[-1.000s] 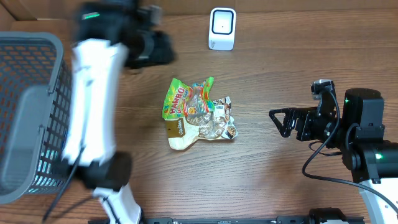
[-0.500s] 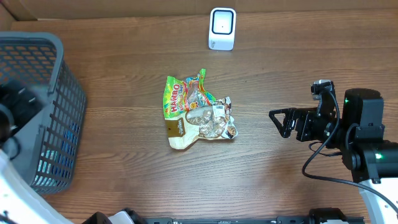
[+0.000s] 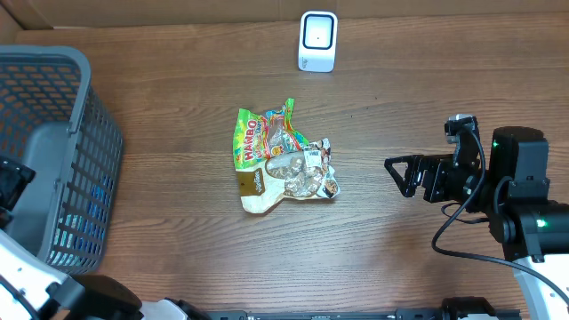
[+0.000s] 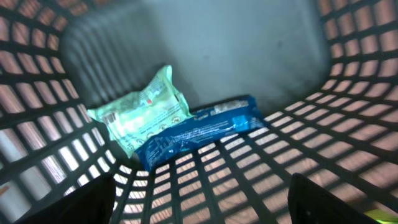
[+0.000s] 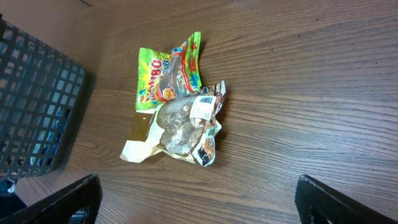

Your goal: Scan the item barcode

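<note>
Lying crumpled on the wooden table (image 3: pixel 427 71), a bag of Haribo sweets (image 3: pixel 280 160) is seen with its green-and-yellow printed end toward the far edge and a brown-and-white bag against it on the side toward the robot. A white barcode label (image 5: pixel 202 107) is turned upward on the brown-and-white bag, as the right wrist view shows. The bag is touched by neither gripper. Beyond the bag, toward the far edge of the table and slightly to the right-arm side, a white scanner (image 3: pixel 317 40) is set, well apart from the bag. On the left-arm side of the bag, also well apart from it, a grey mesh basket (image 3: pixel 53 67) is placed. The left gripper (image 4: pixel 202 208) is pointed down into that basket; whether it is above the rim or below it cannot be told. Its dark fingertips (image 4: pixel 93 199) are spread wide at the lower corners of the left wrist view, and nothing is gripped between them. On the basket floor a pale green packet (image 4: pixel 140 112) and a dark blue packet (image 4: pixel 199 130) are laid touching each other. On the right-arm side of the bag, apart from it, the right gripper (image 3: pixel 397 176) is held over the table, pointed toward the bag with its jaws fully parted, and nothing is held in it.
</note>
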